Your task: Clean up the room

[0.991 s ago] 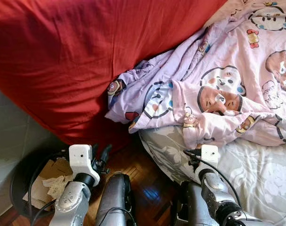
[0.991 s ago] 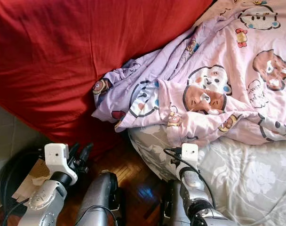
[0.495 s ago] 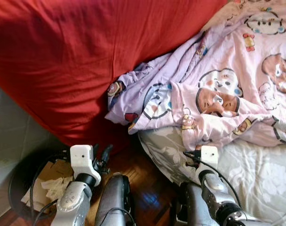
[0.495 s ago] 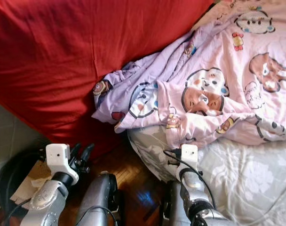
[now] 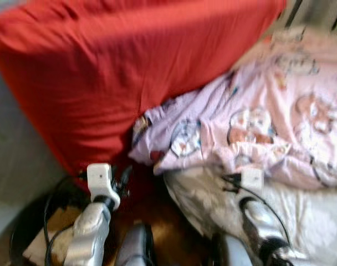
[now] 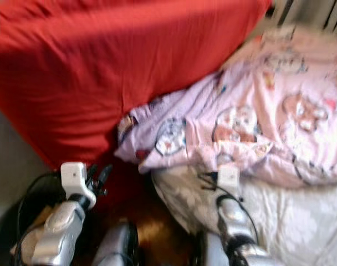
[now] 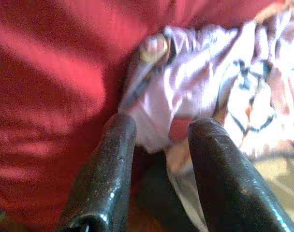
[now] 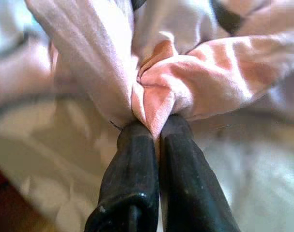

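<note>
While the head views are smeared with motion blur, I can read the wrist cameras well enough. My right gripper [image 8: 154, 128] has its 2 black fingers pressed together on a pinched fold of the pink cartoon-print blanket [image 5: 279, 130], the cloth bunching up just past the fingertips. From the head I see that same arm low on the right, its white wrist block at the blanket's lower edge, where the blanket meets the pale floral sheet [image 5: 318, 216] on the bed.

The blanket lies crumpled across the bed, its lavender end [image 7: 185, 92] pushed up against the big red cushion [image 5: 118, 72] that leans at the bed's side (the 2 are touching along that seam).

My left gripper [image 7: 159, 140] has its fingers apart and holds nothing; between them I see the lavender end of the blanket and the red cushion beside it, close ahead but not in contact as far as I can tell. In the head views the left arm [image 5: 91, 233] sits low on the left, in front of the cushion's lower edge, above dark wooden floor [image 6: 152, 233].

A dark round bin [image 5: 30, 238] with brownish scraps in it stands on the floor at the far left, beside that arm.
</note>
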You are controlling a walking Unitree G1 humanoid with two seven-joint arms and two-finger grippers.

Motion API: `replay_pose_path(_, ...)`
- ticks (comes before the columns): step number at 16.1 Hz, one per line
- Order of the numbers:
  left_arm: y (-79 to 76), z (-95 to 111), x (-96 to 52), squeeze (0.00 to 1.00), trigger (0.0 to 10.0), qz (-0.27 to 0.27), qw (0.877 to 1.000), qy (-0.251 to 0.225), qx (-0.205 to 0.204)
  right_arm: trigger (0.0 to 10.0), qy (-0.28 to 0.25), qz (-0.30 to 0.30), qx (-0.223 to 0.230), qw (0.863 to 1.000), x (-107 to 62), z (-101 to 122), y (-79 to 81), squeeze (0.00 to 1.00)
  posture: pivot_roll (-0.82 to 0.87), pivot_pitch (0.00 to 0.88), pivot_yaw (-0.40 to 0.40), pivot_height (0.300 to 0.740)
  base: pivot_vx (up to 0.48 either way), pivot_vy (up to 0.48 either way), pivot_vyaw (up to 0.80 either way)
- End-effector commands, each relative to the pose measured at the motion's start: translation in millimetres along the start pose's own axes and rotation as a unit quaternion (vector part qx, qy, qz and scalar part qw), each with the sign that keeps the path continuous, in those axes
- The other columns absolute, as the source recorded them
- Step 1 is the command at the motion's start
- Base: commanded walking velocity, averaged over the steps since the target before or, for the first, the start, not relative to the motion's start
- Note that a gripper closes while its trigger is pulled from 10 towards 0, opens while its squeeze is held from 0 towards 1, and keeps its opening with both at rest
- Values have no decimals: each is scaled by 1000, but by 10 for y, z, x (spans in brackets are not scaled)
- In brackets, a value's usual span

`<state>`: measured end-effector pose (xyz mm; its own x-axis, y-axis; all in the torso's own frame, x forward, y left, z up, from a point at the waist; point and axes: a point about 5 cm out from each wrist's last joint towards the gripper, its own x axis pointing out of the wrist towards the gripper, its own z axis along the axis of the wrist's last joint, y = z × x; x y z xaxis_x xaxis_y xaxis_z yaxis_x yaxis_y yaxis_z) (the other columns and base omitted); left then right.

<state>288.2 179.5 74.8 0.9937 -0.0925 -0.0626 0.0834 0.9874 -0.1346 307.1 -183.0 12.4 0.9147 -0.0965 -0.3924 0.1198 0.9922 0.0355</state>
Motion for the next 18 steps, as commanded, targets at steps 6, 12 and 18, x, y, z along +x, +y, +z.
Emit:
replay_pose_path(6, 33, -227, 141, 0, 10000, 9, 1000, 27, -2, 10000, -55, -23, 45, 997, -107, -51, -197, 0, 31, 0, 13, 630, 0, 0, 0)
replay_pose_path(12, 75, -392, 180, 0, 10000, 22, 998, 62, -4, 10000, -46, -17, 59, 997, -135, -127, -157, 0, 45, 0, -3, 685, 0, 0, 0)
replay_pose_path(18, 230, -625, 61, 0, 10000, 76, 989, 115, -47, 10000, -53, 3, 55, 997, -119, -92, -70, 0, 51, 0, -10, 740, 0, 0, 0)
